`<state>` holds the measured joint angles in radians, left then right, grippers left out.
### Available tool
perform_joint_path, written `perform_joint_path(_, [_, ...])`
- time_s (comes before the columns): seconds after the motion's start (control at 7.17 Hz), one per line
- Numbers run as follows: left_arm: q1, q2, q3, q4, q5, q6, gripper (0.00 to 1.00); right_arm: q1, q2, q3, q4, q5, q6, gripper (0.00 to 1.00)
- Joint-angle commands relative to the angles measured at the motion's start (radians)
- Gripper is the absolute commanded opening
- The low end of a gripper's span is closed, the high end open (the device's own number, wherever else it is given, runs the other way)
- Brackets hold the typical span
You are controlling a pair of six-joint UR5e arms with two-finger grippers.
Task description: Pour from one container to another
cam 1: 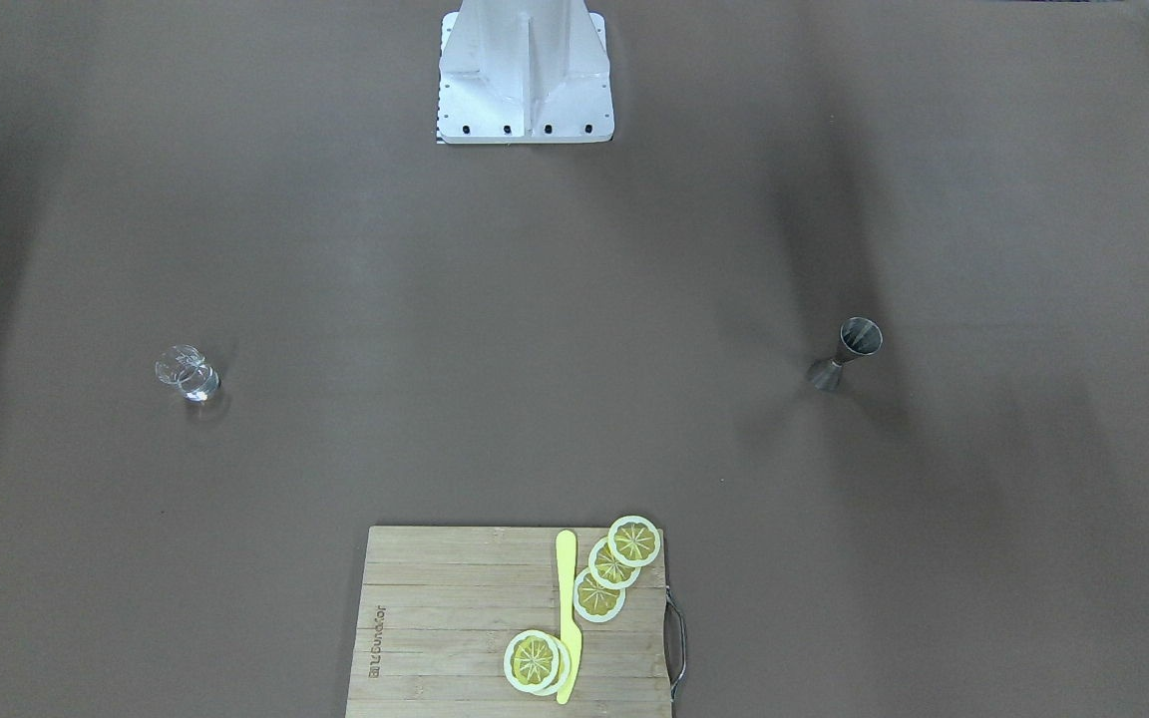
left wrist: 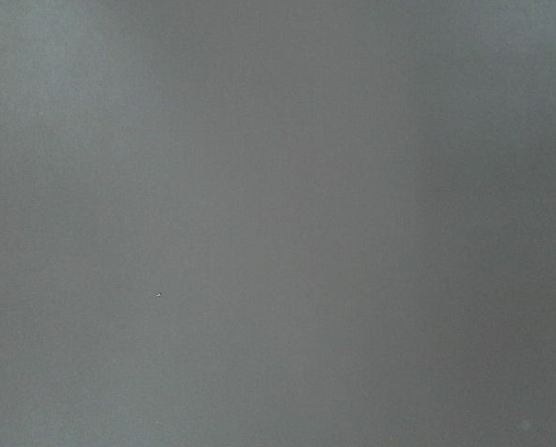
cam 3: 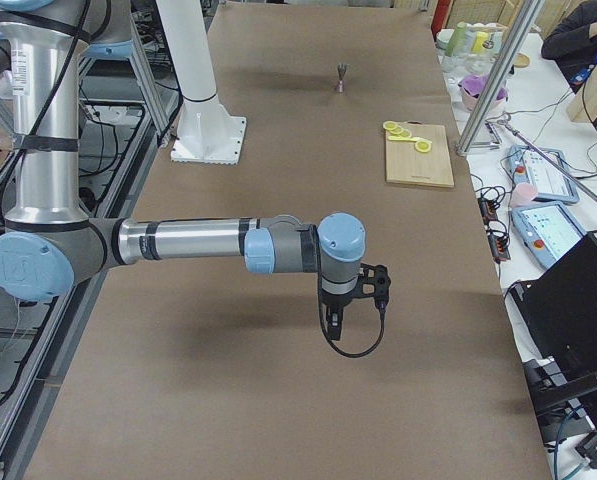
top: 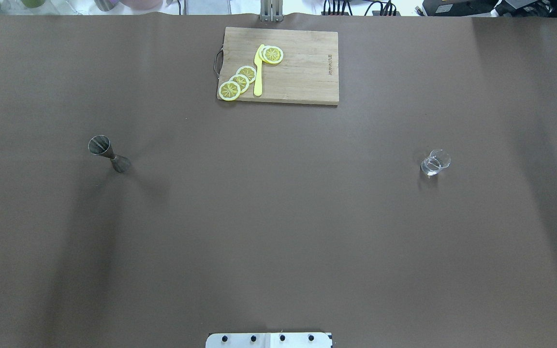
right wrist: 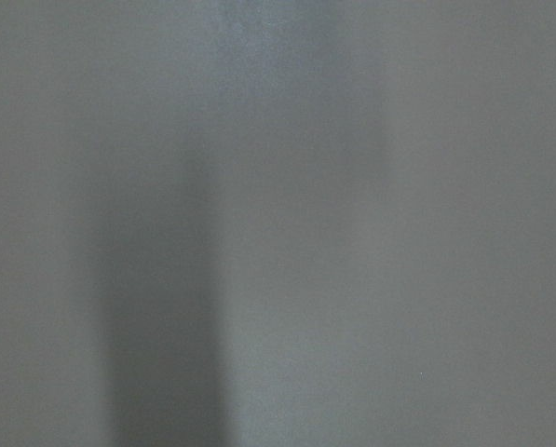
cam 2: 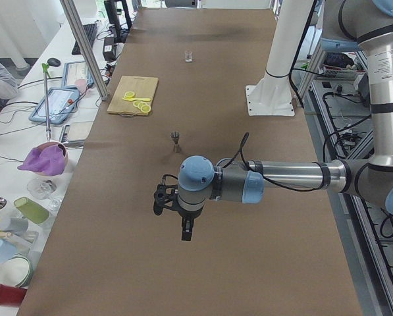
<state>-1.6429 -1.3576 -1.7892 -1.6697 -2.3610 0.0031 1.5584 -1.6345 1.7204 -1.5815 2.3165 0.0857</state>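
Note:
A metal jigger (top: 109,153) stands upright on the robot's left half of the brown table; it also shows as the jigger (cam 1: 846,354) in the front-facing view. A small clear glass (top: 434,163) stands on the right half, also seen as the glass (cam 1: 188,373). Neither arm appears in the overhead or front views. In the side views, the left gripper (cam 2: 185,230) hangs above bare table well short of the jigger (cam 2: 175,138), and the right gripper (cam 3: 335,325) points down over bare table. I cannot tell whether either is open or shut. Both wrist views show only table surface.
A wooden cutting board (top: 302,72) with lemon slices (top: 240,82) and a yellow knife (top: 258,70) lies at the table's far middle edge. The white robot base (cam 1: 525,75) stands at the near middle. Clutter and operators' gear sit on a side bench (cam 2: 45,164).

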Motion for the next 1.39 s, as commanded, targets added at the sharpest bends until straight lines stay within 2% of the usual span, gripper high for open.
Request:
perform_joint_path(0.0, [0.000,0.000,0.004,0.001,-0.003,0.000,0.98,0.000,-0.002,0.004,-0.002,0.006,0.002,1.00])
perform_joint_path(0.56, [0.000,0.000,0.002,0.004,-0.003,0.000,0.98,0.014,-0.024,0.021,0.000,0.079,0.000,1.00])
perform_joint_path(1.25, [0.002,-0.002,-0.002,0.001,-0.004,0.000,0.98,0.014,-0.022,0.015,0.000,0.077,0.000,1.00])
